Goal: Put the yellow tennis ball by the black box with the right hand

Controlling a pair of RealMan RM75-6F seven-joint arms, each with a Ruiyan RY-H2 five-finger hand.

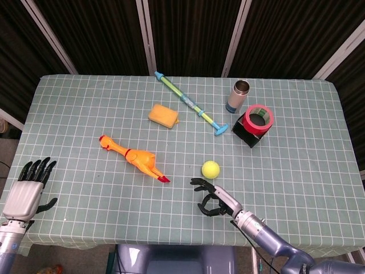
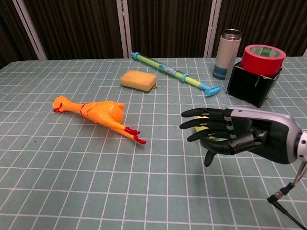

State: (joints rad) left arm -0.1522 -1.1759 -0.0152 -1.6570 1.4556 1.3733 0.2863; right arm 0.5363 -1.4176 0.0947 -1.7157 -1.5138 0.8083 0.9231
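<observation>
Two robot hands show here: the right robot hand (image 1: 212, 201) hangs low over the checked tabletop (image 1: 296, 171) just in front of the yellow tennis ball (image 1: 210, 169), its fingers spread and holding nothing, while the left robot hand (image 1: 28, 190) sits idle at the near left edge, fingers straight and apart, also released. In the chest view the right robot hand (image 2: 225, 135) covers most of the ball, which peeks out behind its fingers; from the head view there is a clear gap, so no contact yet. The ball lies in open cloth, well apart from the black box (image 1: 249, 135) at the far right. To do this reach well, I would judge the palm should come over the ball from the near side and settle the fingers around it evenly before closing, since a glancing touch would likely send it rolling toward the rubber chicken (image 1: 134, 157). The box carries a roll of red tape (image 1: 259, 119) on its top; whether anything is inside cannot be told. A steel flask (image 1: 238, 96) stands just beside it with its mouth open, contents hidden. Setting the ball down on the box's near side looks the freest choice.
</observation>
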